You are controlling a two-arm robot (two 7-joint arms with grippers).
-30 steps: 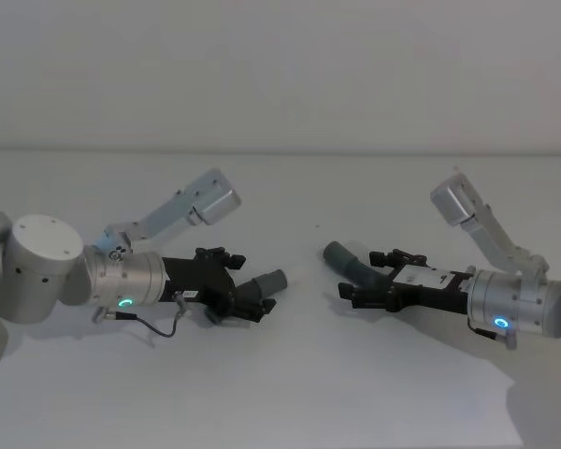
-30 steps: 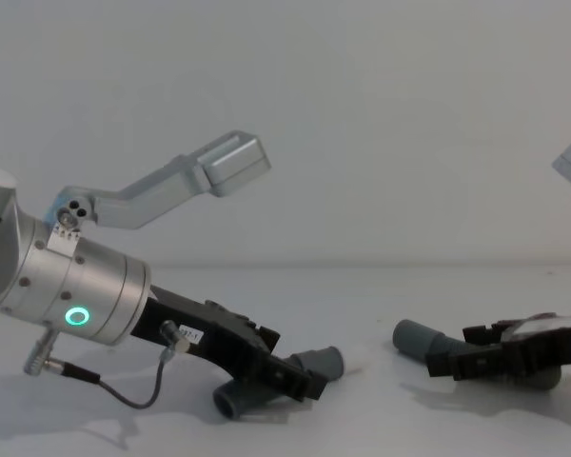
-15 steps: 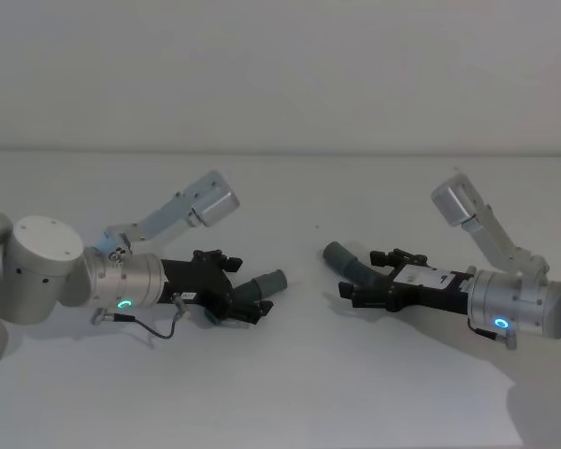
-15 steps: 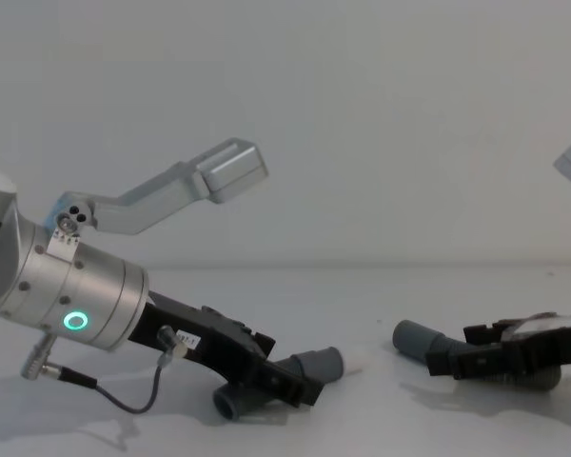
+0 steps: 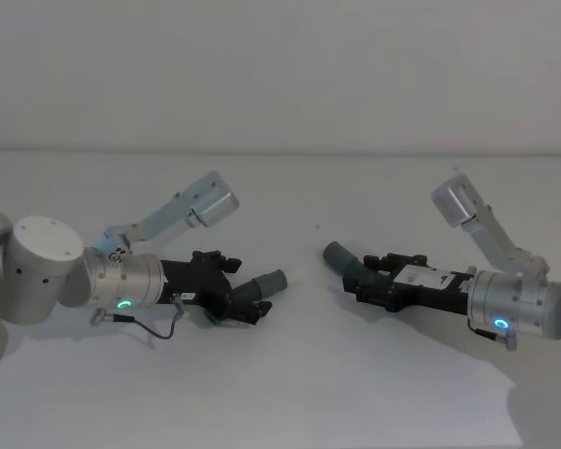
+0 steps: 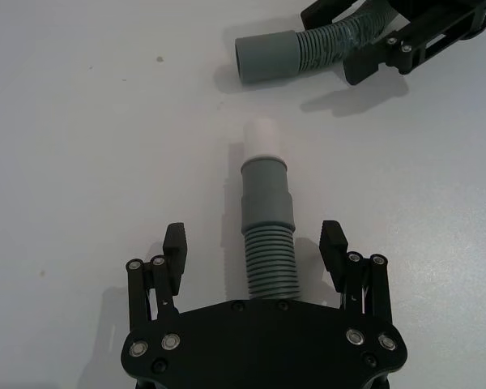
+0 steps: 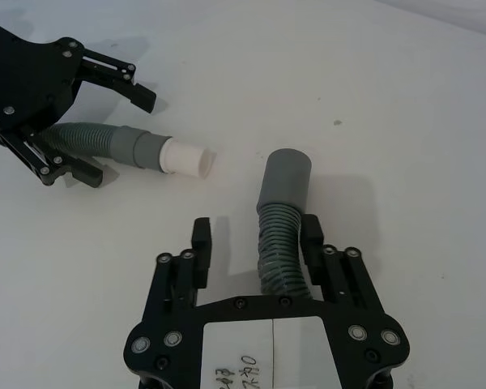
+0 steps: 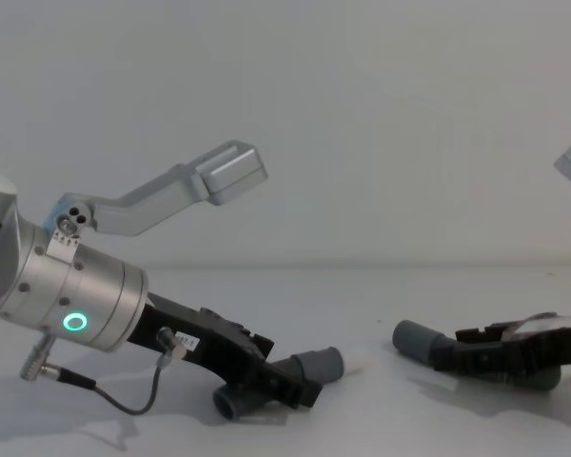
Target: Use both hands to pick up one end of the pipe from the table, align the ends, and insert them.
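White tabletop (image 5: 290, 393), mid-frame in head view: left gripper (image 6: 253, 239) open astride white-tipped hose (image 6: 267, 203); right gripper (image 7: 255, 235) open astride plain-cuffed hose (image 7: 285, 182). Cuffs (image 6: 266, 58) face inward, apart: judged staged for grasp, then mating.

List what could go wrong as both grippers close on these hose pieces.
The right gripper is open with the plain-cuffed hose nearer one jaw; closing may shove it across the table.
The left gripper straddles the white-tipped hose on its flexible ribs, behind the cuff, so the lifted end may droop and misalign.
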